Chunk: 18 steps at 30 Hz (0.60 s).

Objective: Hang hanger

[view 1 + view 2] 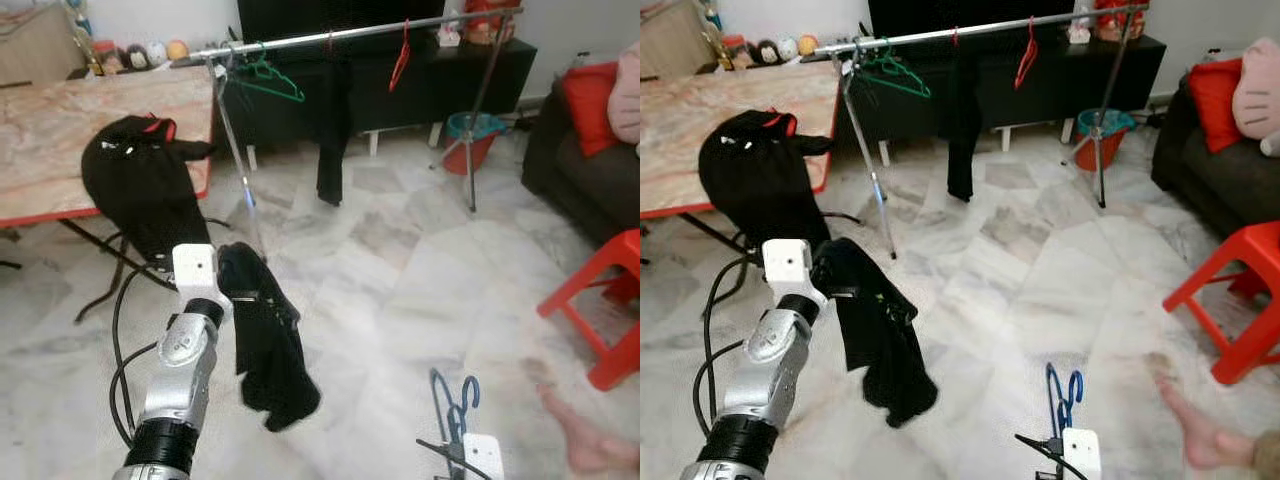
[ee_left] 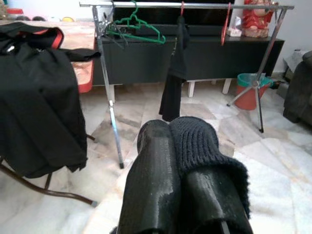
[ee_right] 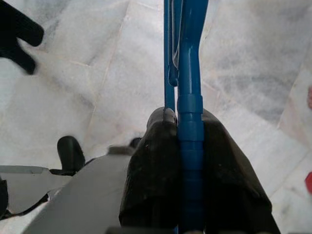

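Right tool (image 3: pixel 183 146) clamped on upright blue hanger (image 1: pixel 1060 392), hook uppermost.

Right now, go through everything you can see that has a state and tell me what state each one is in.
Left end effector: shut on black garment, which hangs down from it.
Right end effector: shut on blue hanger.
Clothes rail: standing.
Green hanger: hung on rail, bare.
Red hanger: hung on rail, bare.
Dark clothing on the rail: hanging.
Black jacket: draped over table edge.
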Motion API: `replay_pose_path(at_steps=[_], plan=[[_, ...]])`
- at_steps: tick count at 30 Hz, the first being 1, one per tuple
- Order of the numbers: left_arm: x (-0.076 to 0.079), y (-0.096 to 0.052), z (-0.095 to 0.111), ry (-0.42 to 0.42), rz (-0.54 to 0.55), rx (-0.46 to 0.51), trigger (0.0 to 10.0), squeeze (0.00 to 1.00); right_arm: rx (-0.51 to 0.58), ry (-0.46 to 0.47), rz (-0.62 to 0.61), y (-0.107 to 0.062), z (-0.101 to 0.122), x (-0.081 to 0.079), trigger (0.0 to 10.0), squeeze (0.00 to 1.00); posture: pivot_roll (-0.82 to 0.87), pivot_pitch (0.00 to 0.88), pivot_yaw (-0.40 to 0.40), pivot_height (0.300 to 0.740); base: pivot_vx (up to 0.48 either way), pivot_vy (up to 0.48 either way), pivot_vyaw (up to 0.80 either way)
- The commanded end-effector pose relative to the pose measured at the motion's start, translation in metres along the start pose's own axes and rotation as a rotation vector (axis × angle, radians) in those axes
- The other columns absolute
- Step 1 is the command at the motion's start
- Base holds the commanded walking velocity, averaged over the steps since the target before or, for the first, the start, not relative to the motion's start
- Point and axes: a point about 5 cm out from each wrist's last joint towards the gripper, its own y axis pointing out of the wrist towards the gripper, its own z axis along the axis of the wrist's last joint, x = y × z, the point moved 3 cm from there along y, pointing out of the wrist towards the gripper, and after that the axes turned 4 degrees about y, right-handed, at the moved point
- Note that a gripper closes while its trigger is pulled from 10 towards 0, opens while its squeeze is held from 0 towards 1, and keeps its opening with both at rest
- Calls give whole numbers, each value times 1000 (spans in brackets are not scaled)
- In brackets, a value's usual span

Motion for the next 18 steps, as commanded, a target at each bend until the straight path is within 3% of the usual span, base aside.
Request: replay_pose_path(at_steps=[1,12,18], plan=[[-1,3,8,-15,8,31,10000,0,-16,23,-12,-1,-5,3,10000,0,-127,0,44,740,0,322,0],[-20,2,9,-22,56,32,10000,0,-28,37,-25,-2,-10,4,10000,0,-140,0,62,740,0,322,0],[-26,-4,3,-10,52,-1,10000,0,-75,69,-61,-8,-32,14,10000,0,-171,0,102,740,0,317,0]])
